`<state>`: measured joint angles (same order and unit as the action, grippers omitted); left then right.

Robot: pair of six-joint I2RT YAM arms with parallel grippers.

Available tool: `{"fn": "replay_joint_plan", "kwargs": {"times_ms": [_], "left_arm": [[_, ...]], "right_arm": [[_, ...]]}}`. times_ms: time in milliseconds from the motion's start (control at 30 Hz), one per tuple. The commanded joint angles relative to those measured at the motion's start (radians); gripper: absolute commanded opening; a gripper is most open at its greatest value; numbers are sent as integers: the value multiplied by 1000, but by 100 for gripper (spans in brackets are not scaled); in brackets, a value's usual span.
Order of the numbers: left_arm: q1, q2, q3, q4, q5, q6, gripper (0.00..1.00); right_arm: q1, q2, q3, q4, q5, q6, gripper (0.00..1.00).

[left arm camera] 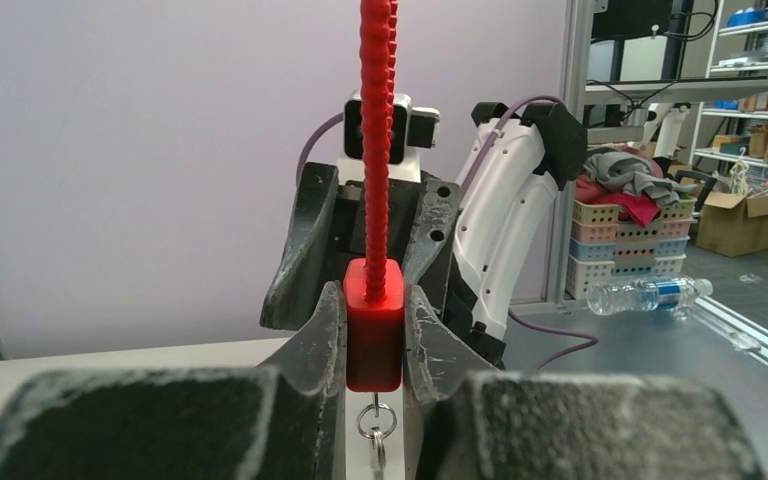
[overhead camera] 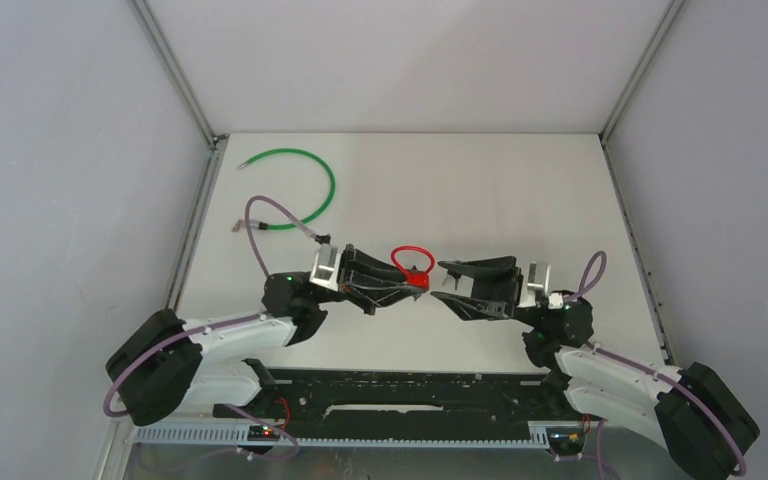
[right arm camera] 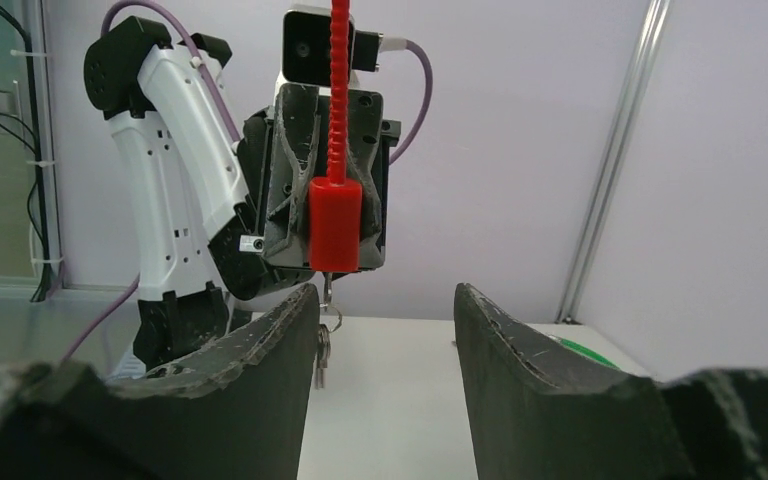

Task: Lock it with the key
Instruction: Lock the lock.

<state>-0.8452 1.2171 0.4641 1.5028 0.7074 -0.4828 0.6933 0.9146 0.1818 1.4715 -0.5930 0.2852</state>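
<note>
No legible text, brand or number in any view.
Blue label band on the clear plastic water bottle (left arm camera: 650,294), seen lying on its side from the left wrist: lettering too blurred to read. Brown cardboard boxes (left arm camera: 750,218) at far right: markings too small to make out.

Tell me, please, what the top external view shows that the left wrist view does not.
Only the top: the green cable on the table and the full loop of the red cable lock. Only the left wrist: clearly, the key ring hanging beneath it, a water bottle beyond. Both: the lock clamped in the left fingers, facing the right gripper.
</note>
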Motion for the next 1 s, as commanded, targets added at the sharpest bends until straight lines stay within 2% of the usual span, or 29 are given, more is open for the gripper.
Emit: {"fn": "replay_joint_plan", "kwargs": {"times_ms": [0, 300, 767, 967], "left_arm": [[-12, 8, 64, 91, 15, -25, 0], [-22, 25, 94, 91, 18, -17, 0], [-22, 56, 111, 91, 35, -16, 0], [-23, 62, 117, 91, 39, -23, 0]], "right_arm": [[16, 34, 47, 28, 3, 44, 53], [46, 100, 66, 27, 1, 57, 46], [57, 70, 74, 11, -48, 31, 45], [58, 95, 76, 9, -40, 25, 39]]}}
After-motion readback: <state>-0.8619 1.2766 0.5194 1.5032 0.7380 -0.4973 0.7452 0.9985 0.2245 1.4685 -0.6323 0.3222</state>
